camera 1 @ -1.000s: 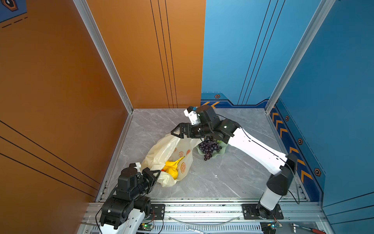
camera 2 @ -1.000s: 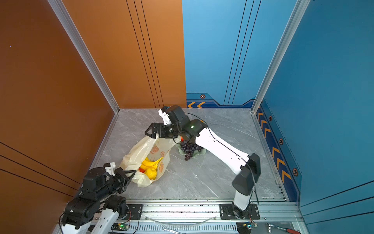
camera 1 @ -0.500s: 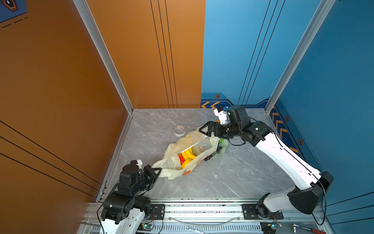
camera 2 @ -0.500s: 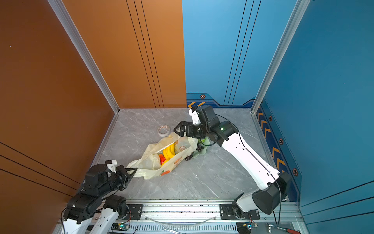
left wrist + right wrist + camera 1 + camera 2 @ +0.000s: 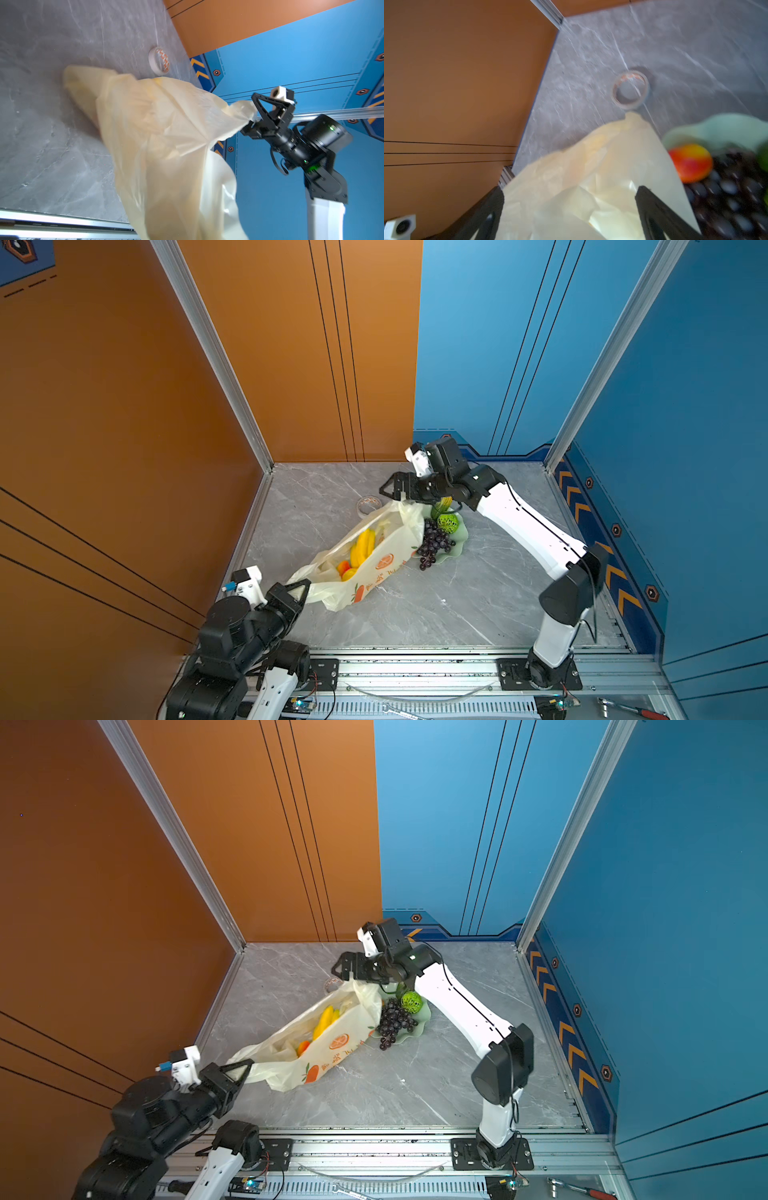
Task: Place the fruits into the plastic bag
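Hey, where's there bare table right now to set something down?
Widest bare patch: the near tabletop, between the plastic bag, the dish, the right arm and the front rail. Also free: the far-left corner behind the tape roll. Crowded: the middle, where bag, dish and grapes bunch together.

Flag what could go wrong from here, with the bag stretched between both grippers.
1. The right gripper stands open around the plastic bag's far edge without pinching it, so that edge may slip out and the mouth collapse.
2. The bag lies against the dish, where the grapes overhang the rim. A tug by the left gripper, shut on the bag's near end, could drag them off.
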`<action>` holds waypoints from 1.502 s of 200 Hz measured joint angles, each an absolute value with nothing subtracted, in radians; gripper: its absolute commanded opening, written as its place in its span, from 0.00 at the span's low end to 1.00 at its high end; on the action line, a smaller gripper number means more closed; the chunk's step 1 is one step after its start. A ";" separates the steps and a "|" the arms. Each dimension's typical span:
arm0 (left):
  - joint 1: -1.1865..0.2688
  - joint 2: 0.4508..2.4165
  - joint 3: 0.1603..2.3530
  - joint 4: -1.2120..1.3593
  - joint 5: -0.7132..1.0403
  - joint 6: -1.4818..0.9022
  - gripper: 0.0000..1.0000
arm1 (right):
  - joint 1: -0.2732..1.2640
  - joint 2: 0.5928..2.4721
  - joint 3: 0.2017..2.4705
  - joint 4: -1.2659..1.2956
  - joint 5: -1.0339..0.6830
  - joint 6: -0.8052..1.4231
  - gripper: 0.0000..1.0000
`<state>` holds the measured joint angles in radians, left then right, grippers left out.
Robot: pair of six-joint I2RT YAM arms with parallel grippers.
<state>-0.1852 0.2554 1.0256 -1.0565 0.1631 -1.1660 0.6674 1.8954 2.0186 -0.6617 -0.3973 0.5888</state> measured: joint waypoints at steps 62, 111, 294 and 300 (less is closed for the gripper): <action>-0.206 0.223 1.110 -1.145 0.094 -1.125 0.00 | 0.731 2.197 2.400 -0.626 -0.476 0.653 0.94; -0.182 0.147 0.876 -1.160 0.120 -1.159 0.00 | 0.776 2.180 2.098 -0.564 -0.524 0.705 0.93; -0.110 0.768 1.460 -0.924 0.191 -0.816 0.00 | 0.752 2.415 2.624 -0.283 -0.519 1.065 0.90; -0.110 0.793 1.491 -0.920 0.191 -0.791 0.00 | 0.749 2.424 2.624 -0.255 -0.514 1.086 0.90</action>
